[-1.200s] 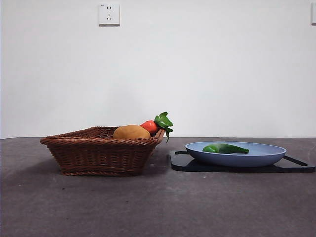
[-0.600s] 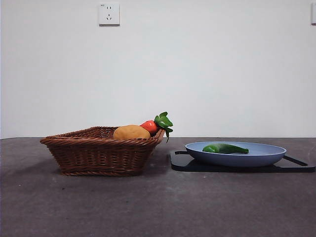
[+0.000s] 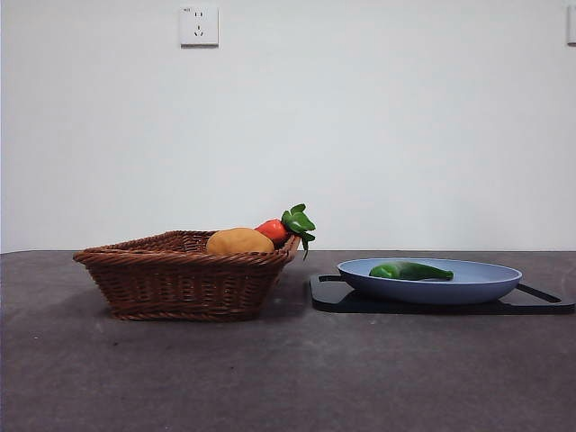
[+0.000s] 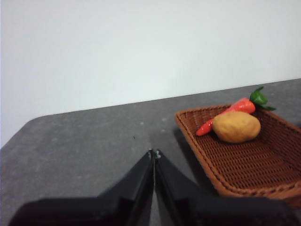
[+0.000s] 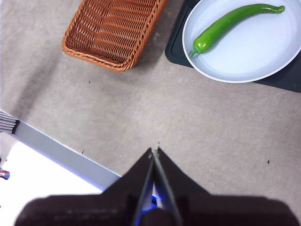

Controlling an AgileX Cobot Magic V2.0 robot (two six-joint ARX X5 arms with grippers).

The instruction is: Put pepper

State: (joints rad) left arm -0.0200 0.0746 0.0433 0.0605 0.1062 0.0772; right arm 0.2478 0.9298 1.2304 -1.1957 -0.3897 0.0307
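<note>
Lying in the plate (image 3: 486, 286), the pepper (image 3: 410, 271); left hand (image 4: 154, 153) and right hand (image 5: 154, 150) both closed, empty

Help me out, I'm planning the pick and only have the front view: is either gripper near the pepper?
Observer: No. The right gripper hangs high above bare table, shut, well clear of the pepper.
Operator: Is the pepper alone in the plate?
Observer: Yes, it lies alone across the blue plate.
Operator: And the left gripper?
Observer: The left gripper is shut, beside the basket holding the potato and carrot.
</note>
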